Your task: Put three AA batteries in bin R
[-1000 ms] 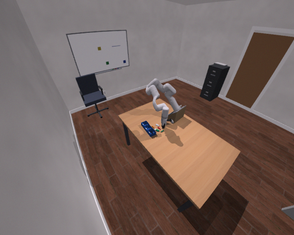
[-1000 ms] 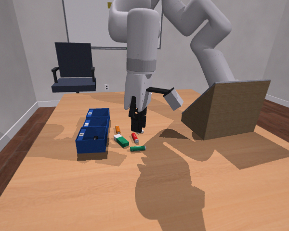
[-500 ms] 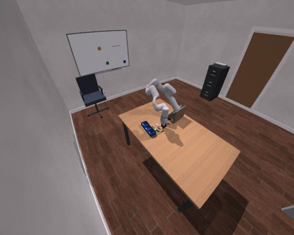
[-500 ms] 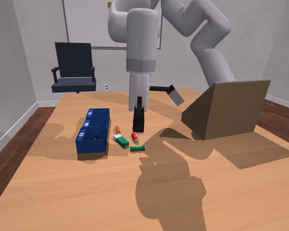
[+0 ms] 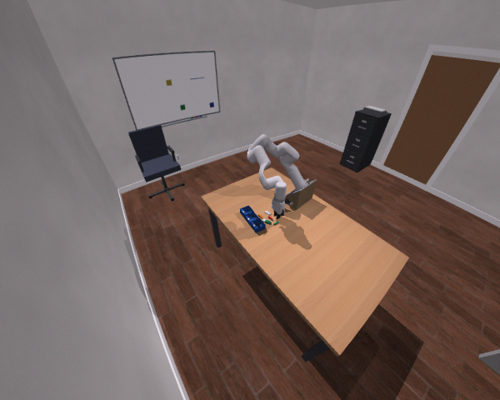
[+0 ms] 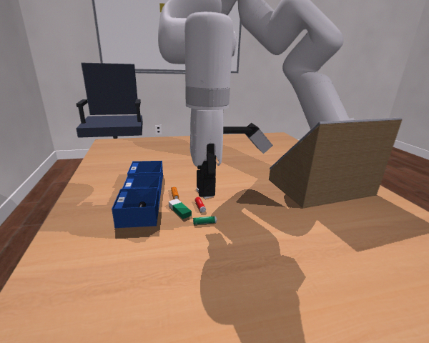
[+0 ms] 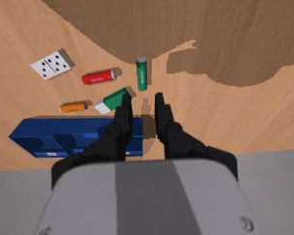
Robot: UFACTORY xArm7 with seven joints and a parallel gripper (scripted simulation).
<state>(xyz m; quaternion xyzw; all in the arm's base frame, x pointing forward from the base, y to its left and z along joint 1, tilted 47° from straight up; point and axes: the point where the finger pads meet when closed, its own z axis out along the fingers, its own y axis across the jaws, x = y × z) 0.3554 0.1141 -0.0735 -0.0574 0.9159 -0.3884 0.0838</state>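
My gripper (image 6: 206, 192) (image 7: 143, 103) (image 5: 277, 213) is open partway with nothing between its fingers. It hangs low over the table, above the green battery. A red battery (image 6: 199, 204) (image 7: 99, 76), a green battery (image 6: 204, 220) (image 7: 141, 73) and an orange battery (image 6: 174, 191) (image 7: 73, 106) lie on the table. Three blue bins (image 6: 133, 219) (image 7: 39, 139) (image 5: 252, 218) stand in a row to the left of them. The nearest bin holds a black battery (image 6: 142, 204). I cannot read the bin labels.
A green-and-white block (image 6: 180, 209) (image 7: 112, 100) lies between the bins and the batteries. A white domino (image 7: 52, 65) lies beyond the red battery. A slanted wooden board (image 6: 340, 162) (image 5: 302, 194) stands to the right, by the arm's base.
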